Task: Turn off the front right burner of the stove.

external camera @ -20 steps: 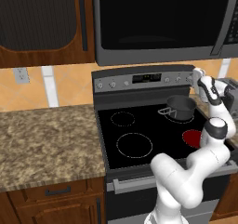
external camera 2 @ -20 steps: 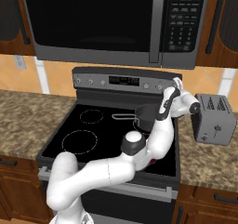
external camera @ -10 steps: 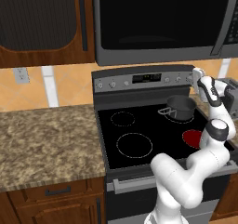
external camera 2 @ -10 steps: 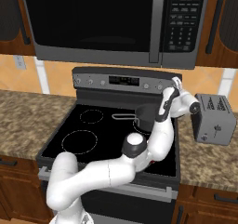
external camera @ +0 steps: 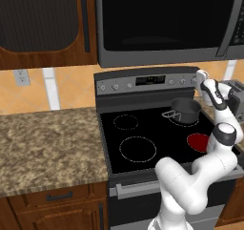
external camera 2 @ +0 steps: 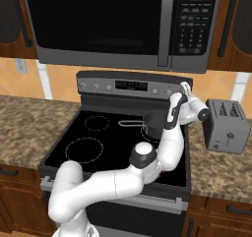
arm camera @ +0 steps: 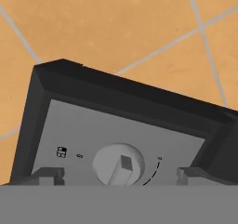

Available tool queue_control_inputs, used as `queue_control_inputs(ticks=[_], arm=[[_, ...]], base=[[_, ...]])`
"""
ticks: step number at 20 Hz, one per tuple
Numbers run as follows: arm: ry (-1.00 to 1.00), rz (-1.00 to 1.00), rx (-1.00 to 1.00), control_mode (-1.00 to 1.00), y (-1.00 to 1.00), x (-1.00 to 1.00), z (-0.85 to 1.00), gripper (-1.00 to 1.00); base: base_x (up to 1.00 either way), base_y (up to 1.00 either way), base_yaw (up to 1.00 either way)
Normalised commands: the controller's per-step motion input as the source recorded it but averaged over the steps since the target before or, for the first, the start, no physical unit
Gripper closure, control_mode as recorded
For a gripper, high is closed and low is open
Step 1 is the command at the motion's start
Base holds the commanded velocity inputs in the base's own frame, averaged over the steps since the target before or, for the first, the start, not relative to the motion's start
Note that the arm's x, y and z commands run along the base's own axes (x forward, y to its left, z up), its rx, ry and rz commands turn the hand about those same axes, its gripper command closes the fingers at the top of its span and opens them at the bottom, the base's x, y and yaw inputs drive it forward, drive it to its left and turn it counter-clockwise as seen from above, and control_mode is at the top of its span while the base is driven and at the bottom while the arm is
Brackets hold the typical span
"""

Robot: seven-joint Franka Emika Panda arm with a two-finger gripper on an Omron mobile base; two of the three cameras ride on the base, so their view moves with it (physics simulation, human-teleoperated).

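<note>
Orange tiled wall [external camera: 71, 88], granite counter [external camera: 47, 138], wood cabinets [external camera: 43, 26].

The spread fingers of the gripper [arm camera: 120, 175] flank the round grey knob [arm camera: 118, 165] at the right end of the grey steel back panel [arm camera: 139, 137], nothing between. A dark pot [external camera: 185, 110] stands just left; a silver toaster [external camera 2: 228, 126] stands right.

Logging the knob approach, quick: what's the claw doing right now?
Claw: open, holding nothing; fingertips straddle the rightmost knob on the stove back panel, apart from it.
</note>
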Motion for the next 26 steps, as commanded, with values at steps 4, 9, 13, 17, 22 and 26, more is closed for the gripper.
queue_control_inputs(ticks=[4, 9, 13, 17, 22, 26], arm=[[0.00, 0.00, 0.03, -1.00, -0.05, 0.00, 0.00, 1.00], [0.00, -0.04, 0.14, -1.00, -0.23, 0.00, 0.03, 1.00], [0.01, -0.07, 0.22, -1.00, -0.35, 0.00, 0.03, 1.00], [0.04, -0.10, 0.25, -1.00, -0.39, 0.00, 0.10, 1.00], [0.10, -0.12, 0.28, -1.00, -0.45, 0.00, 0.14, 1.00], [0.14, -0.12, 0.31, -1.00, -0.49, 0.01, 0.13, 1.00]], base=[[0.00, 0.00, 0.00], [0.00, 0.00, 0.00], [0.00, 0.00, 0.00], [0.00, 0.00, 0.00], [0.00, 0.00, 0.00], [0.00, 0.00, 0.00]])
